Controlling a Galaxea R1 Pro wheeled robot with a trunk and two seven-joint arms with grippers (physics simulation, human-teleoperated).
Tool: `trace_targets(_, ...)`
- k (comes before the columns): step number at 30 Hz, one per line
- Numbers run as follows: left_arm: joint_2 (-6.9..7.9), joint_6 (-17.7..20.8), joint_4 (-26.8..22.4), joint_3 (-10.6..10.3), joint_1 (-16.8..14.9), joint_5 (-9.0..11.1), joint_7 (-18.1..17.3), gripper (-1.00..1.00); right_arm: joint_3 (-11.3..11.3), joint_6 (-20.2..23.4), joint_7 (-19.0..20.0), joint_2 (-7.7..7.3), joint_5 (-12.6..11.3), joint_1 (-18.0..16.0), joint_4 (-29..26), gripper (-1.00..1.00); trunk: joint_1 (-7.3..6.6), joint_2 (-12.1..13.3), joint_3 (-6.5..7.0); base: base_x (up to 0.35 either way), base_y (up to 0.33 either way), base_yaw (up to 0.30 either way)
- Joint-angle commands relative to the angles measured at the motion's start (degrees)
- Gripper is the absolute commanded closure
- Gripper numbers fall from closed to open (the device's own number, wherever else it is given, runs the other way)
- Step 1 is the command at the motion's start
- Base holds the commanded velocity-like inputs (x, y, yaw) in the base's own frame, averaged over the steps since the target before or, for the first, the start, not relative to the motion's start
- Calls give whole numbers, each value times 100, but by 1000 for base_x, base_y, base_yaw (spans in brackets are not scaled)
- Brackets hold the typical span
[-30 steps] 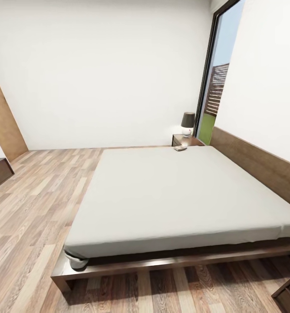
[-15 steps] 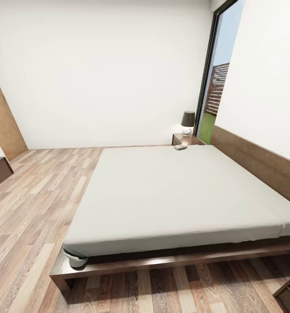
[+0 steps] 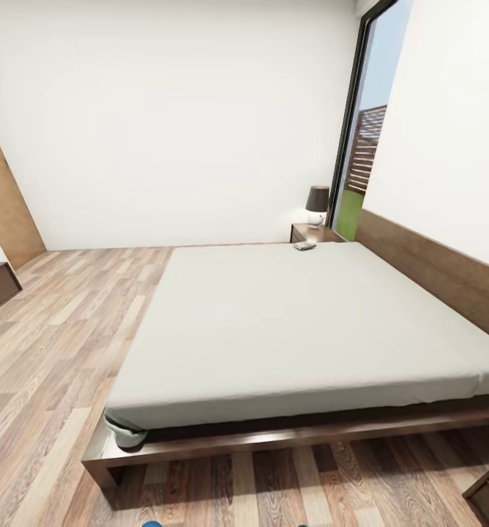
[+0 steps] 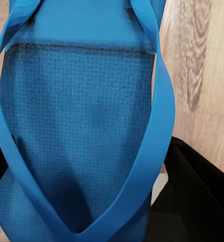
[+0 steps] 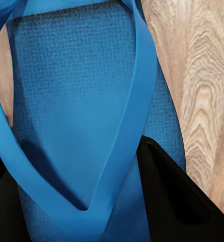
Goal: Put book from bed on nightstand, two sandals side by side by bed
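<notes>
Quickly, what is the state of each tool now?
Left tool: closed on a blue rubber flip-flop sandal.
Right tool: closed on another blue rubber sandal.

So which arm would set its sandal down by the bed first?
Hard to choose: the left sandal and the right sandal each sit close against their own wrist camera, over wood floor. The bed lies straight ahead, so neither arm looks nearer.

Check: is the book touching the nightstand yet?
Apart. The head view shows the book lying on the bed at its far corner, with a strip of mattress and the bed edge between it and the nightstand behind.
</notes>
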Motion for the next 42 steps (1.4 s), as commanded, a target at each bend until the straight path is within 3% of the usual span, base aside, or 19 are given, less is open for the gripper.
trace_targets(1, 1, 2, -1, -49, -11, 51, 29, 100, -48, 35, 28, 0, 31, -3, -10, 100, 22, -44, -24, 0, 0, 0)
trace_targets(6, 3, 86, 4, -50, -136, 48, 38, 100, -48, 149, 24, 3, 28, -29, -9, 100, 132, -245, -114, 0, 0, 0)
trace_targets(9, 5, 150, 2, -55, -188, 50, 32, 100, -48, 608, 36, 7, 31, -46, -107, 100, 198, -365, -168, 0, 0, 0)
trace_targets(13, 6, 212, 5, -53, -260, 51, 24, 100, -48, 878, 40, 14, 33, -52, -295, 100, 286, -526, -239, 0, 0, 0)
trace_targets(42, 6, 135, 7, -31, -288, 42, 11, 100, -48, 1337, 72, 81, 33, -382, -622, 100, 923, -1689, -760, 0, 0, 0)
